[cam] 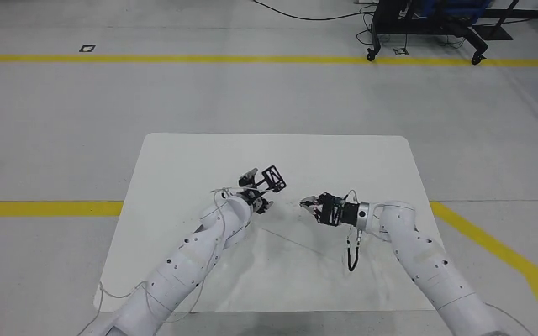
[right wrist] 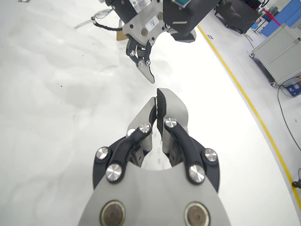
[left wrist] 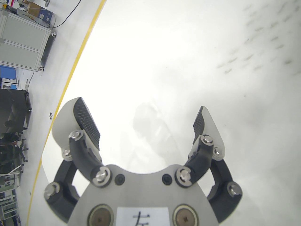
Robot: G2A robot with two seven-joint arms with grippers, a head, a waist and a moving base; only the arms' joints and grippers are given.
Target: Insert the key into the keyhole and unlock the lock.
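Right claw point(right wrist: 156, 98) pinched closed — ribbed pads point(right wrist: 161, 103) touching; left claw point(left wrist: 141, 118) spread wide.

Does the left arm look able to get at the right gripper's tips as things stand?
Likely yes: the left gripper is open, close to the shut right gripper, with nothing between them above the table.

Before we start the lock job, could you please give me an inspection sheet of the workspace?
Surface: white table, faint dark flecks.
Job's things: nothing seen.
Clutter: nothing seen.
Grippers: left gripper open, holding nothing; right gripper shut; their tips are near each other above the table's middle.
Cables: black cable on the floor beyond the table; black loop at the right wrist.
Surroundings: yellow floor lines, wheeled cart.
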